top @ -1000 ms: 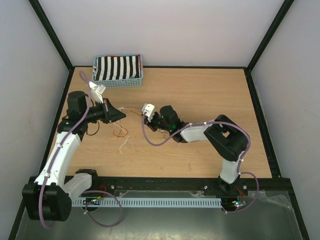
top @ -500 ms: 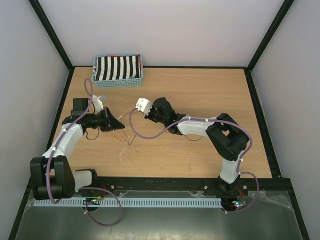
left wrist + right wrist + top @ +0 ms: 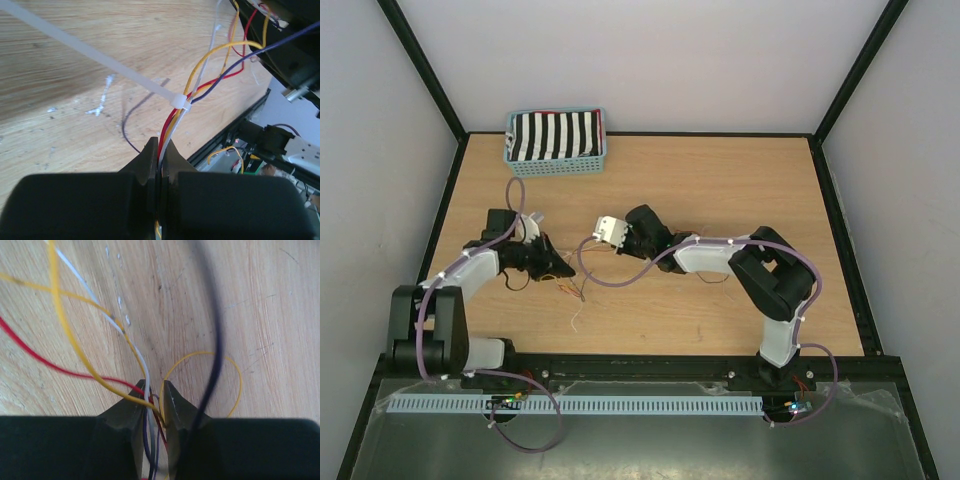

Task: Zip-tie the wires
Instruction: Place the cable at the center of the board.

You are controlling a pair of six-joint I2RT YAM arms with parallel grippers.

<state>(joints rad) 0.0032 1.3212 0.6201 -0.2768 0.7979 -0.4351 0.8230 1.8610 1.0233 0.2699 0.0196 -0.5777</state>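
Left gripper (image 3: 159, 146) clamps wires (image 3: 171, 122) beside the tie (image 3: 180, 101), steadying them; right gripper (image 3: 155, 390) gapes loosely around them.

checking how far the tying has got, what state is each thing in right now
wires, gathered into one bundle
zip tie, closed round the wires, long tail sticking out
left gripper, shut on the wires close to the zip tie
right gripper, slightly open, wires running between its jaws
basket, upright, holding a striped cloth
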